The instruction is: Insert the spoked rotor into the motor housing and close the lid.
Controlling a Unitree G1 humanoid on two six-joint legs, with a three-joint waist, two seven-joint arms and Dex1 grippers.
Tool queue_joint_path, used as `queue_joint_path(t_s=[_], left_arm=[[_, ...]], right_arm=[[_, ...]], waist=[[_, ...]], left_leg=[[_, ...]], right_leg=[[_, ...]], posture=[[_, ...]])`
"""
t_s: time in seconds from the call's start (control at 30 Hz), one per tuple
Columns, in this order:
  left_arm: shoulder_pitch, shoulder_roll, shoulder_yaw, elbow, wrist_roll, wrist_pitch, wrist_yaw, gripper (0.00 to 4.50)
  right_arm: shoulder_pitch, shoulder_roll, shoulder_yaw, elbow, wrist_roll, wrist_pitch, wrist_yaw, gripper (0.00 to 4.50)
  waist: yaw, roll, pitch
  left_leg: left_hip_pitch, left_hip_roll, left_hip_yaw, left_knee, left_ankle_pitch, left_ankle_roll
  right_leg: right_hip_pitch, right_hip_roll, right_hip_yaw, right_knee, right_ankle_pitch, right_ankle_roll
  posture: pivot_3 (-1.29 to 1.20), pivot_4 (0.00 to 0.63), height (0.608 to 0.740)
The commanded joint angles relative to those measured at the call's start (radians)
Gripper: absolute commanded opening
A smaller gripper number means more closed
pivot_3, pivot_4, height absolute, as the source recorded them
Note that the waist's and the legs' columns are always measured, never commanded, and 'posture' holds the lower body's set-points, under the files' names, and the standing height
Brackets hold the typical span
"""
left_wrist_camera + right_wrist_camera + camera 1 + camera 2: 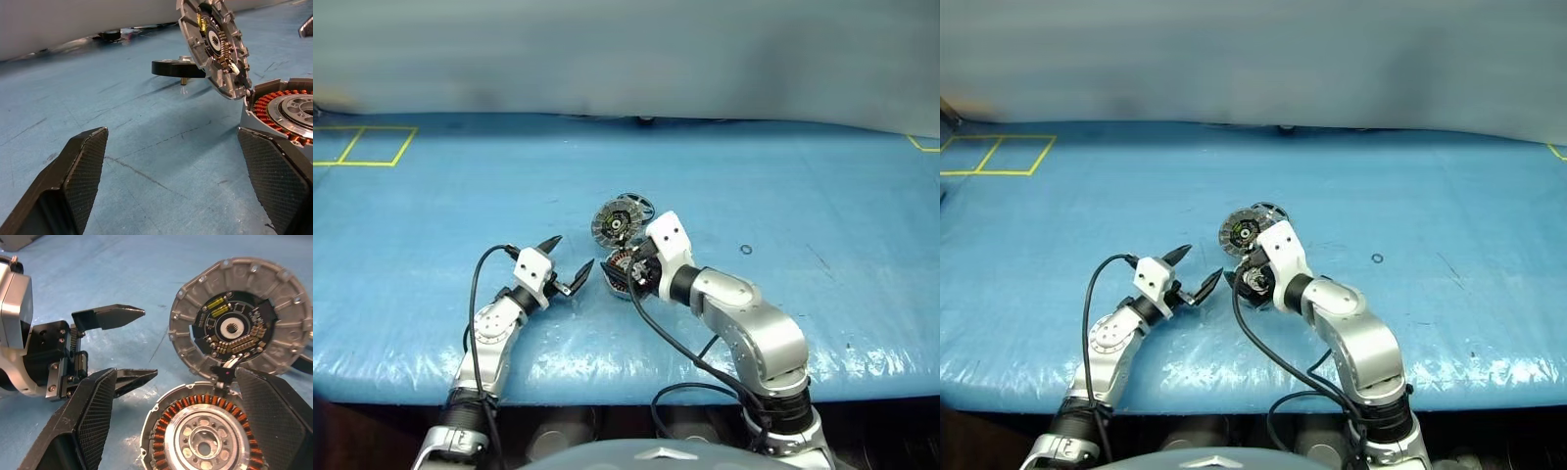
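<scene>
A blue tabletop (431, 225) carries a small motor assembly near its middle, somewhat toward the near edge. The motor housing (205, 431), a shallow grey cup with a ring of copper windings around a silver hub, lies open and empty. The lid (239, 318), a round grey disc joined to the housing rim, stands tilted up on the far side of the housing, showing its silver-ribbed face with a dark centre. The spoked rotor (178, 67), a dark-rimmed wheel, rests on the tabletop just behind the lid, toward the far edge, apart from the housing. The right gripper (181, 396) hovers over the housing with its two black fingers spread wide, one on either side of the cup; whether they touch it cannot be told, and they hold nothing. The left gripper (566, 261) sits just to the robot's left of the housing, pointing toward it, its fingers also spread wide and empty, apart from the housing. Yellow tape lines (362, 147) mark rectangles at the far left corner of the tabletop, and a small dark ring (746, 250) lies well to the right of the assembly.
</scene>
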State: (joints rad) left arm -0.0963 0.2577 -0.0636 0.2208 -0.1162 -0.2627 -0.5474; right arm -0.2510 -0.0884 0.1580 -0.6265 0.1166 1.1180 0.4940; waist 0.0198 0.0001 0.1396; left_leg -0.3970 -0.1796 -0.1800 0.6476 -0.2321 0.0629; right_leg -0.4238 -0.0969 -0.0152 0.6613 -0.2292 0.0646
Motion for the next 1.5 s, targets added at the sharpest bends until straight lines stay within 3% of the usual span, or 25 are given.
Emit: queue_joint_path(t_s=[0.03, 0.13, 0.27, 0.67, 1.2, 1.3, 1.5], left_arm=[[-0.022, 0.009, 0.007, -0.005, -0.003, -0.014, -0.01, 4.5], [-0.031, 0.016, 0.012, 0.008, -0.007, -0.024, -0.021, 4.5], [-0.036, 0.027, 0.017, 0.02, -0.018, -0.033, -0.046, 4.5], [-0.031, 0.039, 0.035, 0.039, -0.052, -0.076, -0.124, 4.5], [-0.026, 0.008, 0.02, 0.069, -0.042, -0.117, -0.122, 4.5], [-0.023, 0.007, 0.018, 0.066, -0.04, -0.118, -0.12, 4.5], [-0.015, 0.012, 0.018, 0.061, -0.039, -0.115, -0.117, 4.5]], right_arm=[[0.051, -0.086, -0.076, -0.063, 0.028, -0.043, 0.002, 4.04], [0.15, -0.206, -0.124, -0.033, -0.025, -0.193, -0.018, 4.04], [0.25, -0.275, -0.214, 0.054, -0.039, -0.341, -0.048, 4.04], [0.217, -0.182, -0.411, 0.369, -0.028, -0.417, -0.288, 4.04], [0.073, -0.192, -0.388, 0.74, 0.026, -0.644, -0.228, 4.04], [0.062, -0.193, -0.399, 0.775, 0.032, -0.64, -0.239, 3.48], [0.082, -0.204, -0.388, 0.749, 0.023, -0.591, -0.255, 1.45]], waist=[[0.002, 0.0, 0.0], [0.011, 0.0, 0.0], [0.007, 0.0, 0.0], [0.004, 0.0, 0.0], [-0.006, 0.0, 0.0], [-0.005, 0.0, -0.001], [-0.004, 0.0, -0.002]], left_leg=[[0.0, 0.0, 0.0, 0.0, 0.0, 0.0], [0.0, -0.001, 0.001, 0.0, -0.001, 0.001], [0.0, 0.0, 0.004, 0.0, -0.001, 0.002], [0.0, 0.003, 0.008, 0.0, 0.0, 0.001], [0.002, 0.004, 0.009, 0.0, 0.003, 0.005], [0.002, 0.004, 0.01, 0.001, 0.002, 0.005], [0.002, 0.005, 0.01, 0.001, 0.002, 0.005]], right_leg=[[0.0, 0.0, 0.0, 0.0, 0.0, 0.0], [0.0, -0.001, 0.0, -0.001, 0.0, 0.0], [-0.001, -0.001, 0.002, 0.0, 0.0, 0.001], [-0.002, 0.001, 0.005, 0.001, 0.001, -0.001], [-0.001, 0.002, 0.006, 0.001, 0.002, -0.001], [0.0, 0.002, 0.006, 0.001, 0.002, -0.002], [0.0, 0.002, 0.006, 0.001, 0.002, -0.002]], posture=[[0.0, 0.15, 0.74], [0.0, 0.15, 0.74], [0.0, 0.15, 0.74], [0.0, 0.15, 0.74], [0.0, 0.15, 0.74], [0.0, 0.15, 0.74], [0.0, 0.15, 0.74]])
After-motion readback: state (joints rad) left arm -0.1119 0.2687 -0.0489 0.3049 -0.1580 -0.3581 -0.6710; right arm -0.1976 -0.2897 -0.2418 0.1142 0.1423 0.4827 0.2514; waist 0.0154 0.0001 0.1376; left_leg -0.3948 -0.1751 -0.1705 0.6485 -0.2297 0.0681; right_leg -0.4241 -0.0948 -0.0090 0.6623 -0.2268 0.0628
